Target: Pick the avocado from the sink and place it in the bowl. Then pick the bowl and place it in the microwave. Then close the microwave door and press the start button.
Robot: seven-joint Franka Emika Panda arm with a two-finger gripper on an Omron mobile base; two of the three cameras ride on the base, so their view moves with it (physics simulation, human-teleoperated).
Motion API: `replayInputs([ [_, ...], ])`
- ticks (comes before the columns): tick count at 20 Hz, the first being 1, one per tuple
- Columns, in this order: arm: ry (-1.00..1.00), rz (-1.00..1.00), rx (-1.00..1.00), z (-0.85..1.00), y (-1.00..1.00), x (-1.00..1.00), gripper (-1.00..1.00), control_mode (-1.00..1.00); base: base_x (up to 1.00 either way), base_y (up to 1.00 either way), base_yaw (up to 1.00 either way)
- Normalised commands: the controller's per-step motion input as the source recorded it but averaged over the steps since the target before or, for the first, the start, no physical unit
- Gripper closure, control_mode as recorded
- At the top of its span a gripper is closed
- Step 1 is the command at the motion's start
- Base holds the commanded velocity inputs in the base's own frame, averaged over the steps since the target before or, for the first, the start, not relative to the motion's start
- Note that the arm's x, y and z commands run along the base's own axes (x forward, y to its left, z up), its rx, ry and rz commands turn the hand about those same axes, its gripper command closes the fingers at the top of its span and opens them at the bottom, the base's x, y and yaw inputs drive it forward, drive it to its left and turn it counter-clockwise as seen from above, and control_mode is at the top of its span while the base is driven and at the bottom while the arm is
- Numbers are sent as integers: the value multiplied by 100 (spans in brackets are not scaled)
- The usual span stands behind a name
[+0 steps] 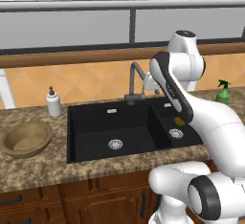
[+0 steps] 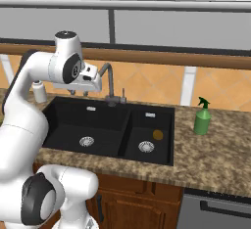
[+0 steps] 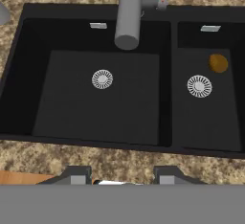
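Currently, avocado [image 3: 218,63]: lying in the smaller basin of the sink [image 3: 19,74] beside its drain; gripper [image 3: 122,175] high above, jaws partly parted, empty; advise centring over fruit before descending.

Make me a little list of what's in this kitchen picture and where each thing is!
avocado: in the sink's smaller basin, beside the drain
sink: black, two basins, faucet over the bigger one
bowl: on the counter, nothing inside
gripper: high above the sink, jaws apart, holding nothing
green spray bottle: on the counter
soap dispenser: on the counter behind the bowl
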Motion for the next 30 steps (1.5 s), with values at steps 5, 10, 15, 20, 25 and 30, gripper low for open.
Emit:
replayInputs([
  [5, -1, 0, -2, 0, 1, -9, -100, -100, 0, 0, 0],
  [10, 0, -7, 10, -9, -65, -25, -100, -100, 0, 0, 0],
  [15, -1, -20, 16, -29, -91, -34, -100, -100, 0, 0, 0],
  [20, 6, -15, 10, -33, -51, -17, -100, -100, 0, 0, 0],
  [25, 19, -29, 29, -51, -65, 30, -100, -100, 0, 0, 0],
  [30, 23, -35, 32, -78, -39, 88, -100, -100, 0, 0, 0],
])
